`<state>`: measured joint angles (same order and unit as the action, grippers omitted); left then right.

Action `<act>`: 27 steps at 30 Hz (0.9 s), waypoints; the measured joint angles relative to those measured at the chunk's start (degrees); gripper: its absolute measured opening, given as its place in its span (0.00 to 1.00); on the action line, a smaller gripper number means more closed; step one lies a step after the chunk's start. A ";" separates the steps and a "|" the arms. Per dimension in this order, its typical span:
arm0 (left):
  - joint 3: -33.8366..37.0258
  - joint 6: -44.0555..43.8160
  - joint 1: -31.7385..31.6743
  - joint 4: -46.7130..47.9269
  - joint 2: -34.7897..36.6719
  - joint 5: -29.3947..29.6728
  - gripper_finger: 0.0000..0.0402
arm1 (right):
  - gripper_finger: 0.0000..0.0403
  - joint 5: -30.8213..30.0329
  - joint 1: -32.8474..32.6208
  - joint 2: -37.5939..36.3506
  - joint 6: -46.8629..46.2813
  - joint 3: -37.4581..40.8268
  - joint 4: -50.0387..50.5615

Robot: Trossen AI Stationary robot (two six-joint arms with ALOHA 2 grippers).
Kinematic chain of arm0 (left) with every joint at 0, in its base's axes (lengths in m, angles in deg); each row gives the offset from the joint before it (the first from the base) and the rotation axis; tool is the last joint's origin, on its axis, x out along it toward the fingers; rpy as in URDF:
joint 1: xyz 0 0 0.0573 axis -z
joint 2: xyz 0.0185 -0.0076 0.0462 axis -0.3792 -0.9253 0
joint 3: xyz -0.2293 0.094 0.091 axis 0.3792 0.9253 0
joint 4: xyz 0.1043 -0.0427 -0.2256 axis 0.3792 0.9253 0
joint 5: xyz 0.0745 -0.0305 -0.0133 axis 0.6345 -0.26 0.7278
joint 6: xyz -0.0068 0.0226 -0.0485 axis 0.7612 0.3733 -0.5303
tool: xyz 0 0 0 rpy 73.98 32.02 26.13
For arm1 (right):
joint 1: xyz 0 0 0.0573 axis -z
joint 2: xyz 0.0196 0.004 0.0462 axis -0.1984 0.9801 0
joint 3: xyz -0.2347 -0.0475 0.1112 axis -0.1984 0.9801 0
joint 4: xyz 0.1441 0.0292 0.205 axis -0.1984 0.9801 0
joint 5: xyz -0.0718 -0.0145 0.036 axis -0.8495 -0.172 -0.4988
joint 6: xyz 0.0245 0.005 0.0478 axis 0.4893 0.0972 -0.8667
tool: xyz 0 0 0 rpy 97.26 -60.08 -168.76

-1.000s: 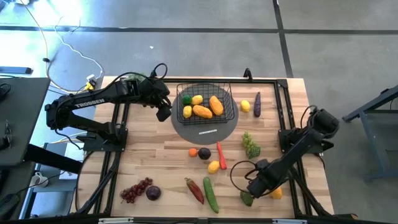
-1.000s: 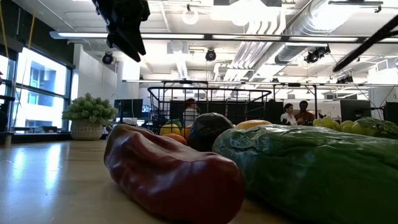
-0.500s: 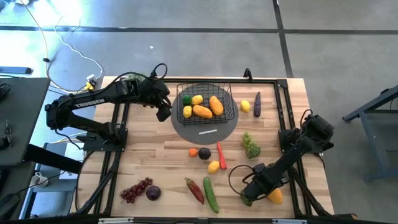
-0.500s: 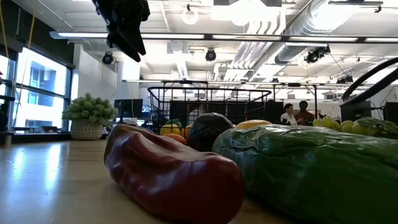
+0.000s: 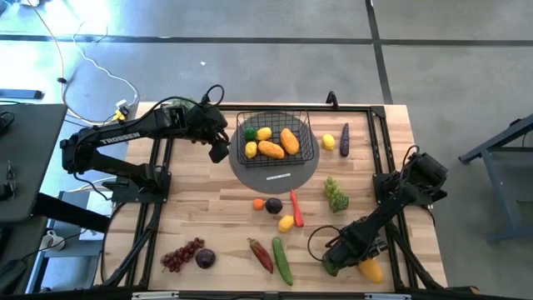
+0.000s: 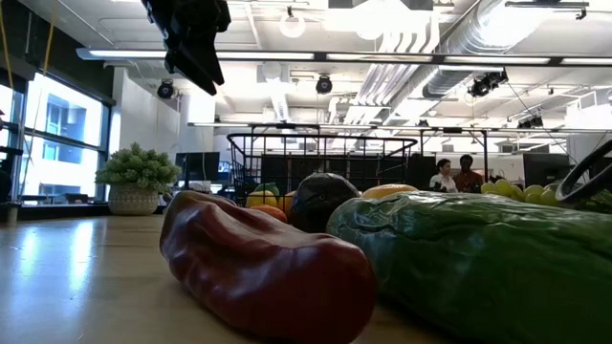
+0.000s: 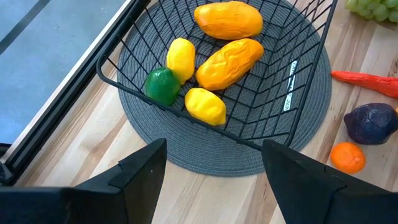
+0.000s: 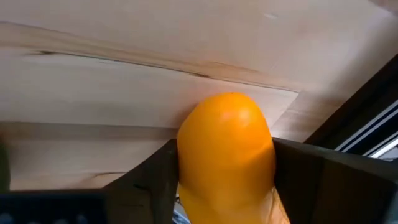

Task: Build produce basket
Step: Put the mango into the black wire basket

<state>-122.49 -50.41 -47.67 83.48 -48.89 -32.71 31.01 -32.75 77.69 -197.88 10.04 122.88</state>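
— Where is the right arm?
— It reaches low over the near right corner of the worktop, its right claw [image 8: 225,186] down by the surface, the fingers [image 8: 155,180] standing on either side of an orange fruit [image 8: 227,155].
— And the left?
— It stretches across the far left, its left claw [image 7: 214,180] hanging spread apart, gripping nothing.

The right gripper [image 5: 356,260] has moved down and toward the table's near edge — a second ago it sat just short of the orange mango [image 5: 369,269], between that fruit and the green piece [image 5: 331,267] beside it. Now it is down over the mango, fingers [image 8: 305,180] pressed against both its sides, where before they stood wider. The mango itself has slid slightly nearer the table edge.
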 joint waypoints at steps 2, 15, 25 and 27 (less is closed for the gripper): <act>0.00 0.00 0.00 0.00 0.00 -0.01 0.63 | 0.42 0.03 0.24 0.02 -0.08 -0.10 0.11; 0.00 0.00 -0.04 -0.07 0.00 -0.01 0.63 | 0.42 -9.41 0.42 -4.56 -3.83 0.03 0.15; 0.00 0.00 -0.09 -0.17 0.00 0.06 0.63 | 0.42 -23.28 2.32 -11.72 -7.10 0.03 2.47; 0.00 0.00 -0.09 -0.22 0.00 0.06 0.63 | 0.42 -26.23 3.16 -13.18 -6.59 0.03 2.58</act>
<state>-122.49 -50.41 -47.76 83.26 -48.89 -32.65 4.78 -29.59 64.51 -204.47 10.06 125.46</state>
